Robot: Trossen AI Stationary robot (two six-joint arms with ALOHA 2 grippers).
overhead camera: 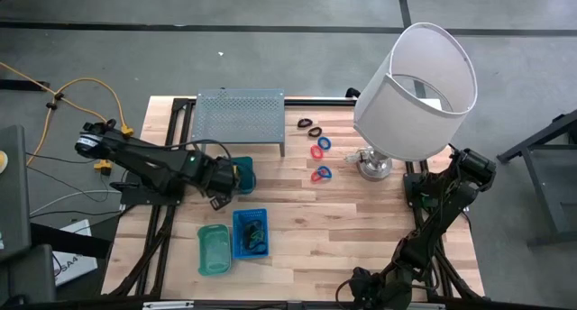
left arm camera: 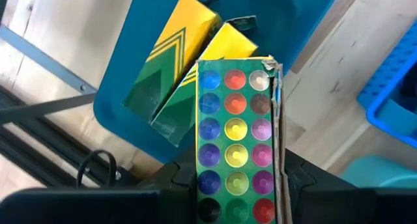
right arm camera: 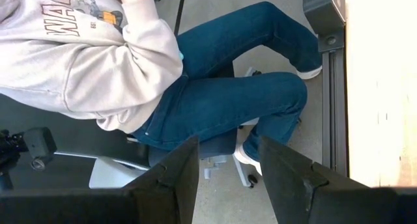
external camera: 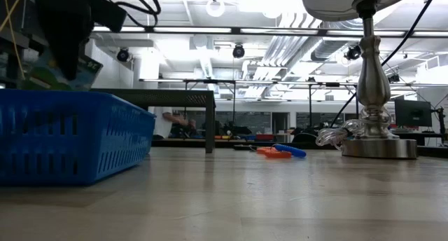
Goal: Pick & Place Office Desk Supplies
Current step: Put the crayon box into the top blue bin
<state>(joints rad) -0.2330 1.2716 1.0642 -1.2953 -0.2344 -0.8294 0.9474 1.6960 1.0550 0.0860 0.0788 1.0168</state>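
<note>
A wooden table [overhead camera: 361,229] fills the centre of the high view, with a white-shaded lamp [overhead camera: 416,89] at its upper right and a grey perforated rack [overhead camera: 239,116] at upper centre. The left arm reaches in from the picture's left, its left gripper [overhead camera: 236,177] poised over a dark teal tray [overhead camera: 245,175] just left of centre. The left wrist view shows what it carries: the fingers are clamped on a green paint-set box [left arm camera: 236,146] printed with rows of coloured dots, held above two yellow-green packets [left arm camera: 186,61] lying in that teal tray [left arm camera: 117,113]. Toward the lower centre of the high view sit a blue basket [overhead camera: 250,232] and a lighter green tray [overhead camera: 214,249], side by side. Red and blue rings [overhead camera: 321,159] and black loops [overhead camera: 309,126] lie loose between rack and lamp; the low view shows them only as a flat red and blue streak [external camera: 278,152] beside the lamp base [external camera: 378,146]. The right arm is folded at the table's right edge, its right gripper [right arm camera: 225,168] standing parted and empty, and its wrist view alone shows a seated person [right arm camera: 163,68] beyond the table.
</note>
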